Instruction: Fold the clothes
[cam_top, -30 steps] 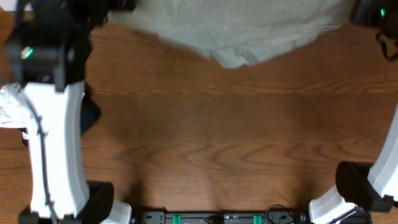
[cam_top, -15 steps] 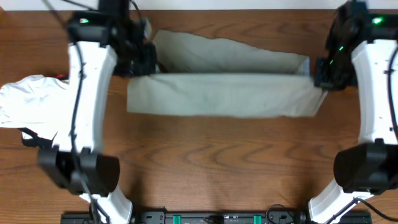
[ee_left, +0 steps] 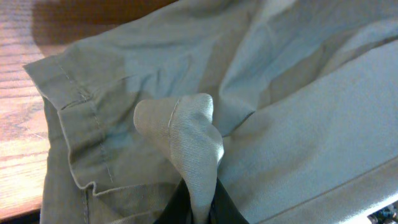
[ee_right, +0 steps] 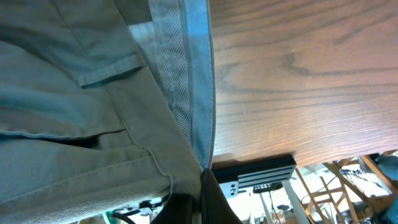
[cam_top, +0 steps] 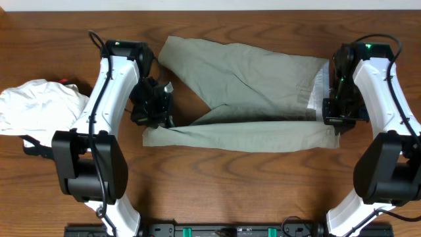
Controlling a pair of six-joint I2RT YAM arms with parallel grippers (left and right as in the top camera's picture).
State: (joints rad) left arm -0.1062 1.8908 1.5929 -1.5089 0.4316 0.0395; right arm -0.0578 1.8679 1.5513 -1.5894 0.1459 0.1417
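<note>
The pale khaki shorts (cam_top: pixel 250 85) lie across the back middle of the table, waistband to the right, with one leg stretched along the front edge of the fabric. My left gripper (cam_top: pixel 154 115) is shut on a pinch of leg hem (ee_left: pixel 199 162) at the shorts' left end. My right gripper (cam_top: pixel 332 118) is shut on the waistband edge (ee_right: pixel 193 124) at the right end. Both grippers hold the fabric above the table.
A white garment (cam_top: pixel 36 108) lies bunched at the table's left edge, next to my left arm, with a dark object (cam_top: pixel 36 148) just below it. The wooden table (cam_top: pixel 230 191) stretches in front of the shorts.
Both grippers have moved toward the front and down with the shorts. The fabric, earlier held up as a folded band, now lies partly on the table with the legs apart.
</note>
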